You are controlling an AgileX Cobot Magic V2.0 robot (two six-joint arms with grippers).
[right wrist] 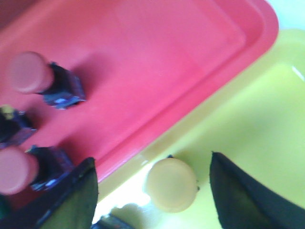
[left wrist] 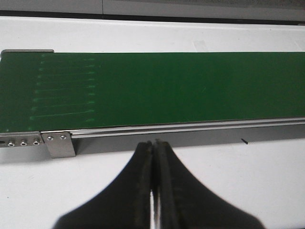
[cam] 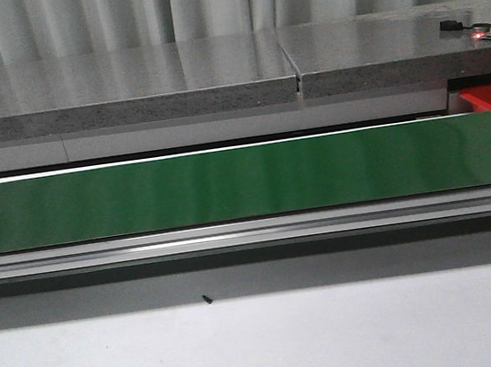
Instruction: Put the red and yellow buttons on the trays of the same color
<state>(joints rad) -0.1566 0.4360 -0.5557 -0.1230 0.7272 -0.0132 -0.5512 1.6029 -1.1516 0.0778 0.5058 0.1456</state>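
Front view: bare matte green conveyor belt, no buttons or arms visible.

Left wrist view: left gripper clenched on nothing, the belt just beyond its tips.

Right wrist view: right gripper spread wide, the yellow button between its jaws on the glossy yellow tray; red buttons stand on the red tray beside. Likely light, rigid (smooth domed cap, so grip the sides).

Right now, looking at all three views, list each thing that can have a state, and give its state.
Green belt: bare, nothing on it.
Left gripper: shut, holding nothing.
Right gripper: open, either side of the yellow button.
Yellow button: on the yellow tray.
Red tray: holds two red buttons, standing upright.
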